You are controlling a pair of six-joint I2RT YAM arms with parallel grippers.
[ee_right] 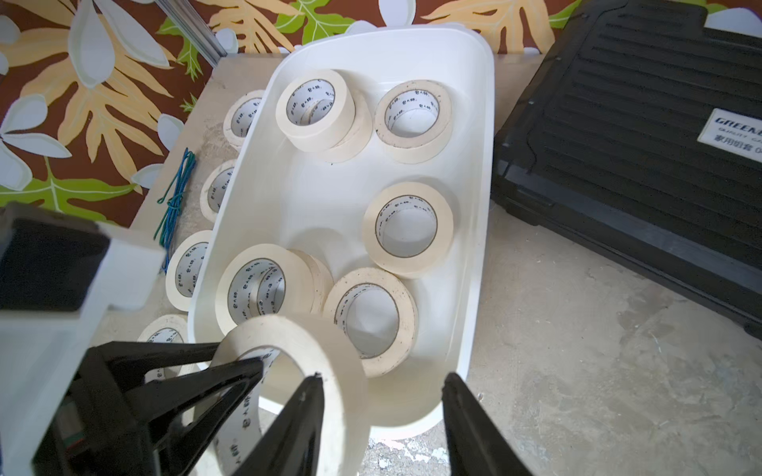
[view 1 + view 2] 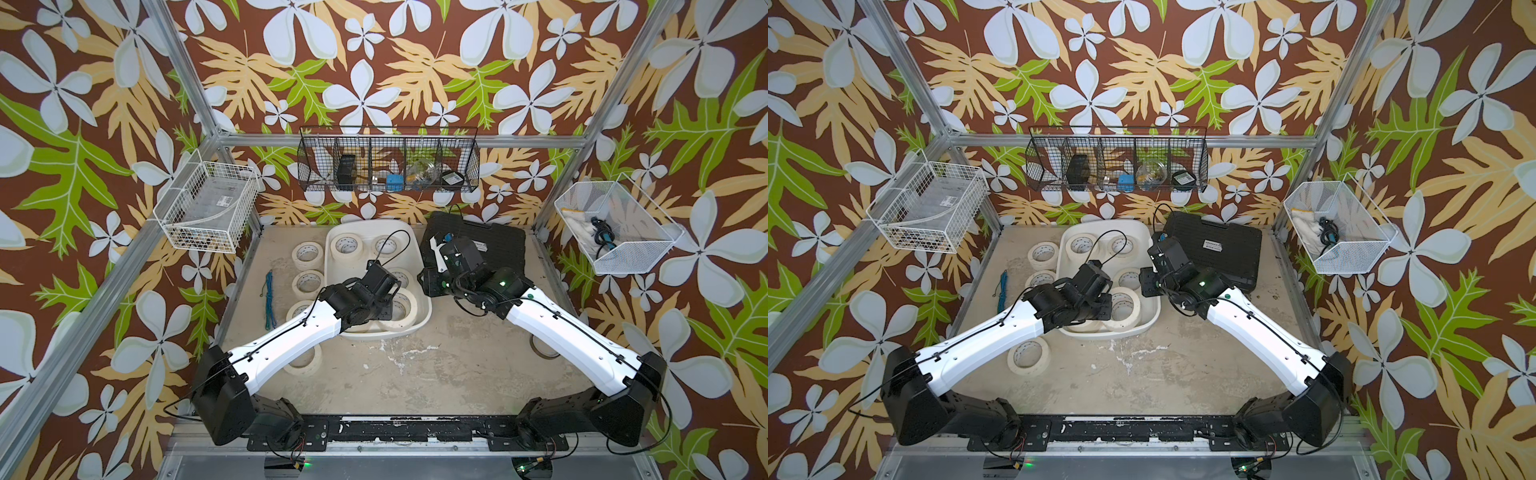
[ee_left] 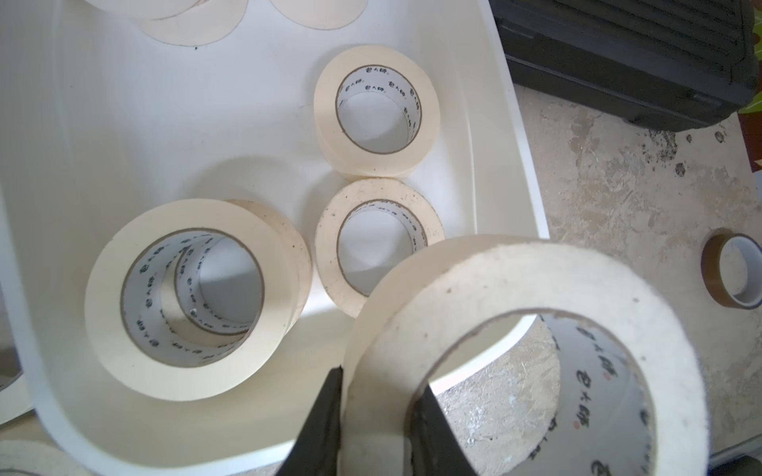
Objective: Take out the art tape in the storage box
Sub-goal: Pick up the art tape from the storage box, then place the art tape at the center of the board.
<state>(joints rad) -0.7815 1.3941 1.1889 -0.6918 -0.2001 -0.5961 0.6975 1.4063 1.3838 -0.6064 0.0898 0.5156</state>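
The storage box is a shallow white tub at the table's back middle. Several cream art tape rolls lie inside it. Other rolls lie on the table left of the box. My left gripper is shut on the wall of one roll, held on edge above the box's near end. My right gripper stands open away to the right of it, gripping nothing.
A black hard case lies right of the box. A blue-green cord lies near the table's left edge, a brown tape ring near the right edge. Wire baskets hang on the frame.
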